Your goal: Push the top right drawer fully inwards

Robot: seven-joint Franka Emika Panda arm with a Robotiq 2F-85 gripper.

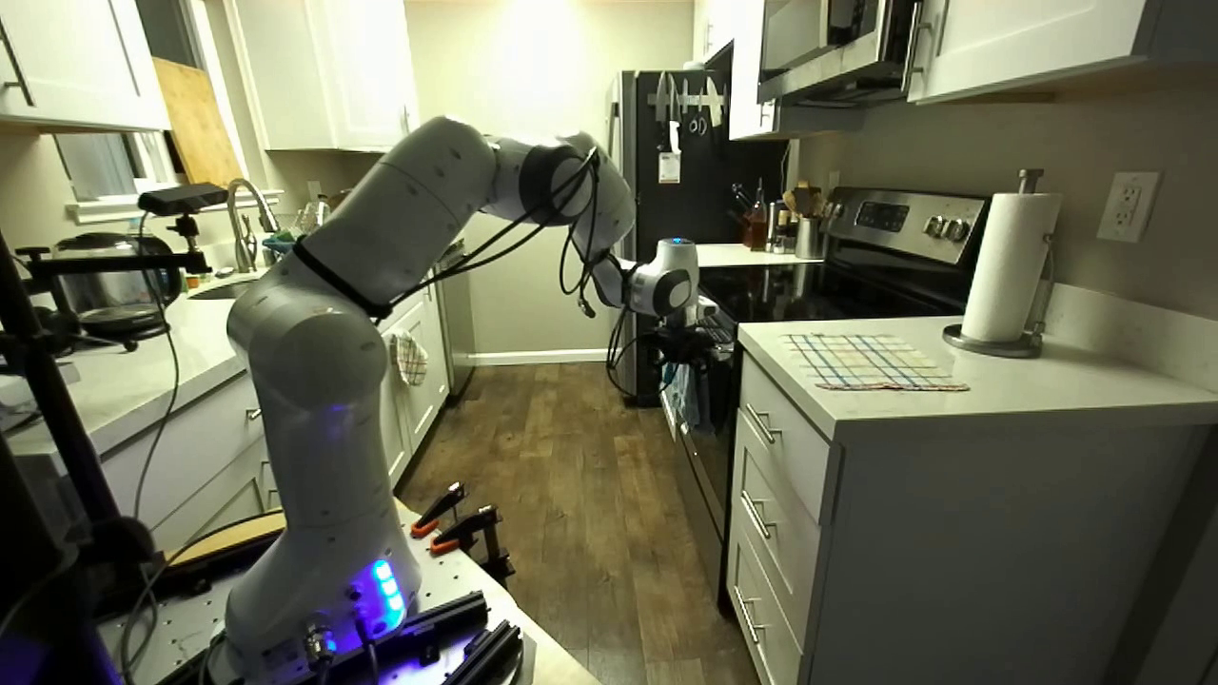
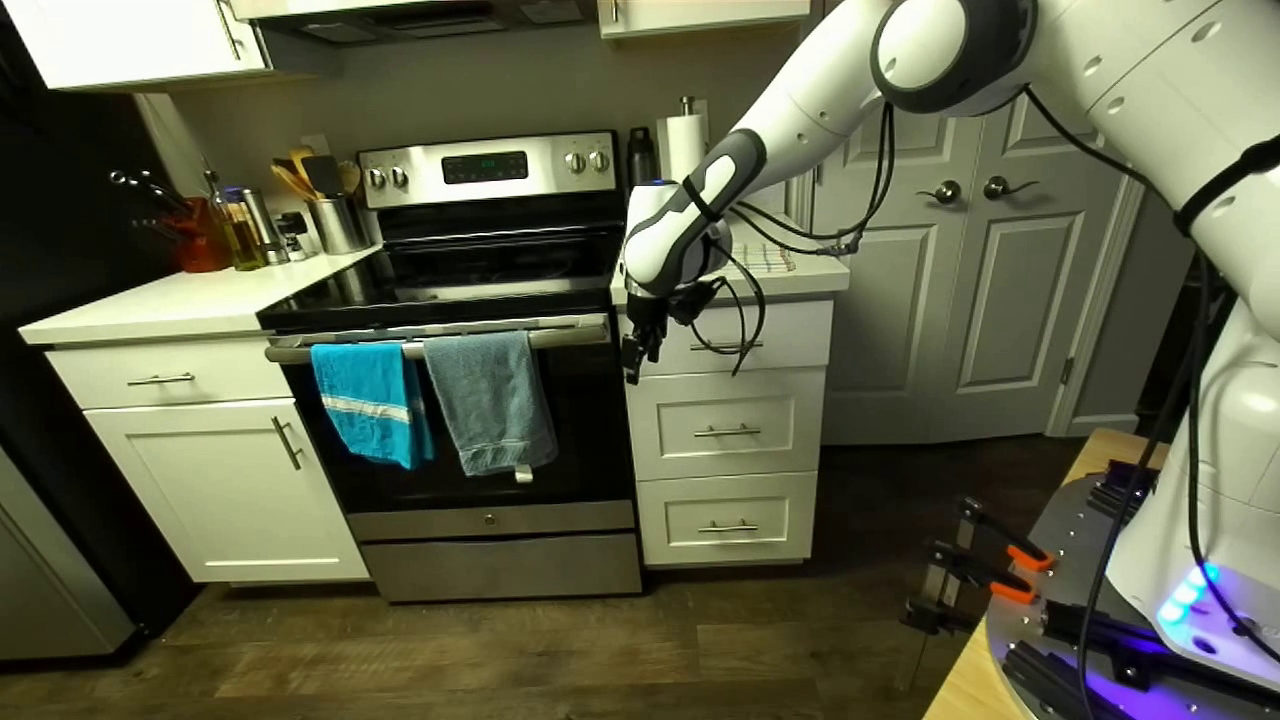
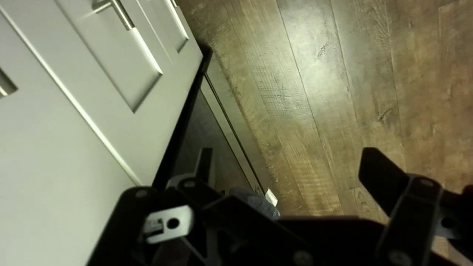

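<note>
The gripper [image 3: 287, 157] is gaping wide; the drawer [image 3: 55, 159], at the wrist view's nine o'clock, is looking flush, perhaps wanting square pressing.

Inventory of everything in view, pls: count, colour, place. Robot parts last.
stove: 1, black and steel, between white counters
top right drawer: 1, white, beside stove
deeper drawers: 2, white, below it
oven towels: 2, bright blue and grey-blue, stove front
microwave: 1, steel, above stove
paper towel roll: 1, white, counter over those drawers
counter cloth: 1, checked, same counter
utensil holder: 1, silver, other side of stove
small bottles: count unclear, mixed colours, beside the holder
fridge: 1, dark-sided, past the holder
clamps: 2, black and orange, on robot's table
arm: 1, white, on that table
tool: 1, black, open, near top right drawer
</note>
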